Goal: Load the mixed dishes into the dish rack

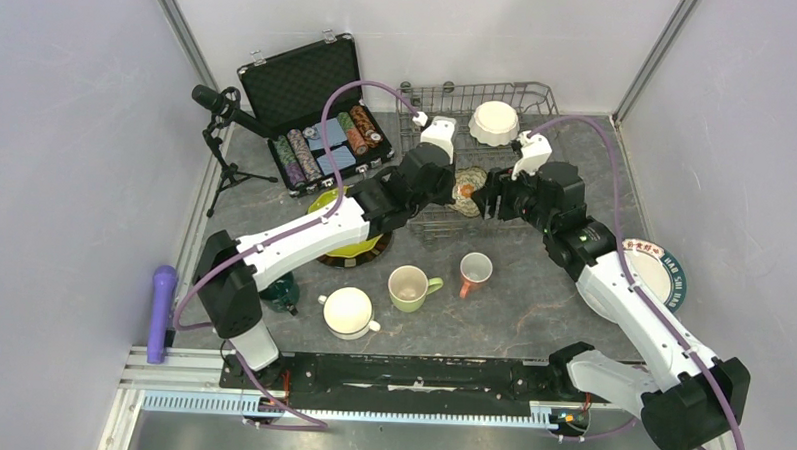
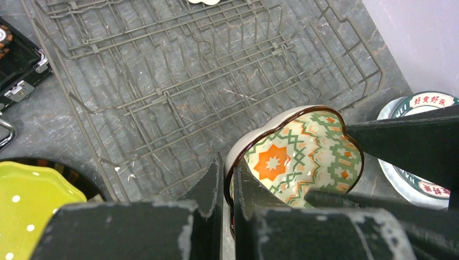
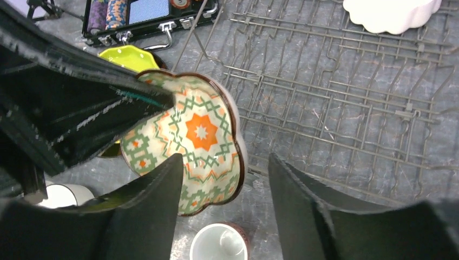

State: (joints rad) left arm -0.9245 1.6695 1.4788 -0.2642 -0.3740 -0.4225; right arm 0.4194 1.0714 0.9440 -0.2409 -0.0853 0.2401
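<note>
Left end effector: fingers together, clamped on the brown rim of the patterned bowl, one finger inside the wall and one outside; the sole grip. Right end effector: fingers apart, flanking the same bowl, neither pressing it as far as the wrist view shows. Patterned bowl: scalloped, with a green lattice and an orange star, carried on edge off the bench, between the two arms, at the near edge of the dish rack; not yet in the rack. Hazard, judged: a narrow pinch on a glazed rim leaves most of the bowl hanging to one side, so it may pivot or slide out during travel. Hazard, judged: the right fingers stand close on both sides, and a crooked retreat could clip the rim and knock it loose. Beneath: rack wires and the bench top; a fall there could chip the bowl. Further out: white fluted bowl already in the rack, lime-green plate, light-green mug and white mug awaiting loading
</note>
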